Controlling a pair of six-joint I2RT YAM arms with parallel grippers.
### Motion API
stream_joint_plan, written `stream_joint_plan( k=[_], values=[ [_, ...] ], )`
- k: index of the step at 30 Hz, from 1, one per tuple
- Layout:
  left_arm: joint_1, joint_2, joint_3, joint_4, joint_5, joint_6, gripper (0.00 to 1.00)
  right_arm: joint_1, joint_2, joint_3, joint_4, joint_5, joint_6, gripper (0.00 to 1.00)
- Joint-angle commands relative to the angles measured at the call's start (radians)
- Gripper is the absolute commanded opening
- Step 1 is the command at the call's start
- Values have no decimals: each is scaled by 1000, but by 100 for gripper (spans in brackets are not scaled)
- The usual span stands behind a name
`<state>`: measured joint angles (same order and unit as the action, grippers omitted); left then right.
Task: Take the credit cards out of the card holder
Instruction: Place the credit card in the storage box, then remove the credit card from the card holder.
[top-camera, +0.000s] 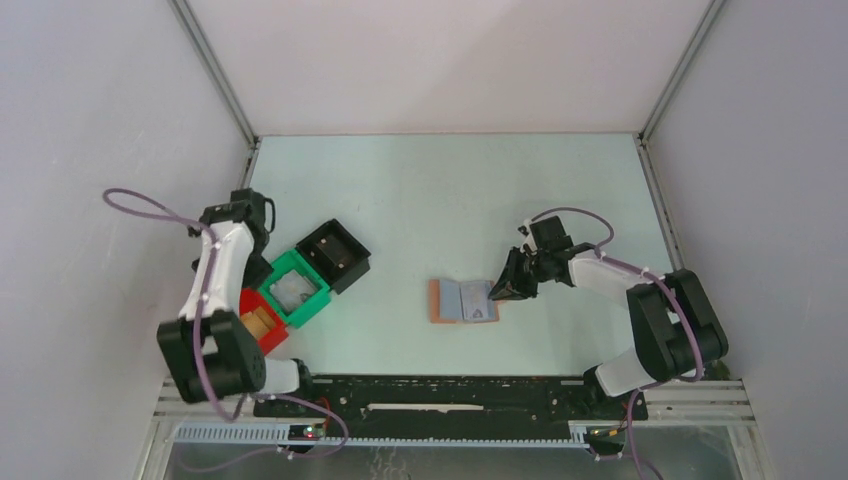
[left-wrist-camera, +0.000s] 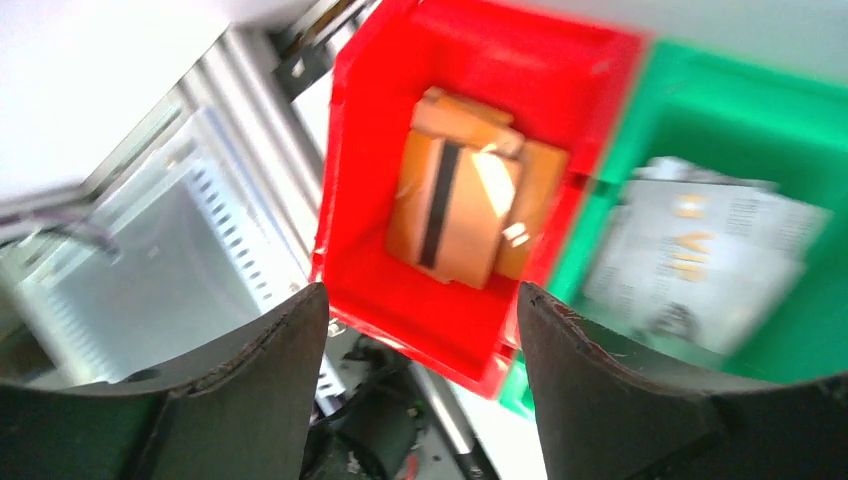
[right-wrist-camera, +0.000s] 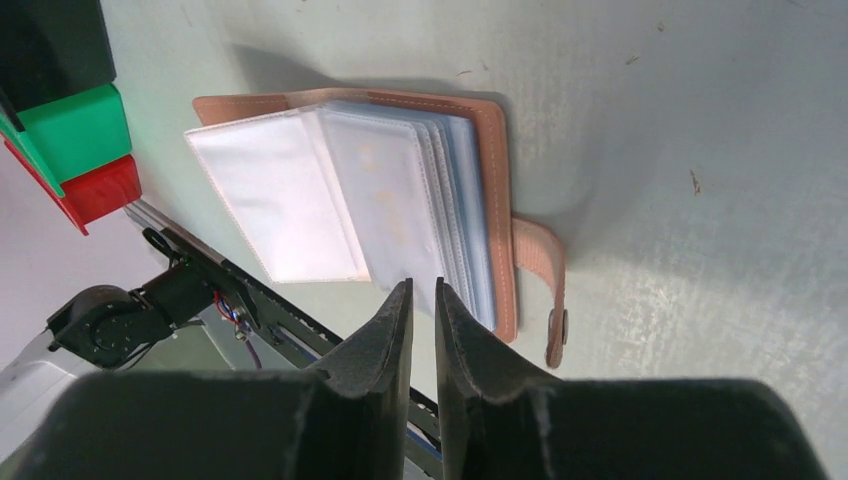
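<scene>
Card holder (top-camera: 465, 300) lies open and flat mid-table (top-camera: 450, 190), a bit toward the near edge. Bare surface all round it; bins sit well off by the left edge.

My right pincer (right-wrist-camera: 421, 285) is at the holder's right edge, tips against the clear sleeves (right-wrist-camera: 300, 200), closing tab (right-wrist-camera: 545, 290) just beside. Jaws a thin slit apart; can't tell if a sleeve or card is pinched.

My left pincer (left-wrist-camera: 422, 290) hangs wide open, holding nothing, above the red bin (left-wrist-camera: 360, 200) with tan cards (left-wrist-camera: 460, 200) inside. Green bin (left-wrist-camera: 700, 110) touches it; its pale cards (left-wrist-camera: 710, 250) are blurred.
</scene>
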<state>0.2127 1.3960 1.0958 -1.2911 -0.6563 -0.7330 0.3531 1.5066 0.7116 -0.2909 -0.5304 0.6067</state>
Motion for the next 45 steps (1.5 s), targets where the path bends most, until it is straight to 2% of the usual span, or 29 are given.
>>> stream_joint_plan(
  k=[1, 6, 10, 17, 20, 23, 26, 33, 45],
  values=[
    [-87, -194, 132, 84, 89, 81, 74, -3, -75, 26, -21, 44, -24, 22],
    [-284, -292, 148, 199, 252, 111, 68, -5, -127, 26, -40, 87, -21, 22],
    [-497, -295, 69, 374, 392, 98, 64, -3, -145, 26, -23, 98, -6, 22],
    [-797, -155, 8, 607, 603, -5, 62, 29, -121, 26, 45, 84, 44, 22],
    [-881, -71, 16, 704, 717, -42, 62, 54, -101, 10, 108, 41, 77, 23],
    [-911, -7, -27, 858, 836, -92, 65, 59, -67, -34, 208, -9, 143, 23],
    [-912, 47, -53, 937, 859, -108, 65, 60, -48, -50, 214, 10, 143, 25],
    [-934, 177, -129, 1149, 1019, -177, 64, 59, -26, -89, 208, 52, 122, 27],
    [-937, 322, -147, 1143, 1013, -158, 63, 60, 5, -112, 221, 79, 115, 27]
  ],
)
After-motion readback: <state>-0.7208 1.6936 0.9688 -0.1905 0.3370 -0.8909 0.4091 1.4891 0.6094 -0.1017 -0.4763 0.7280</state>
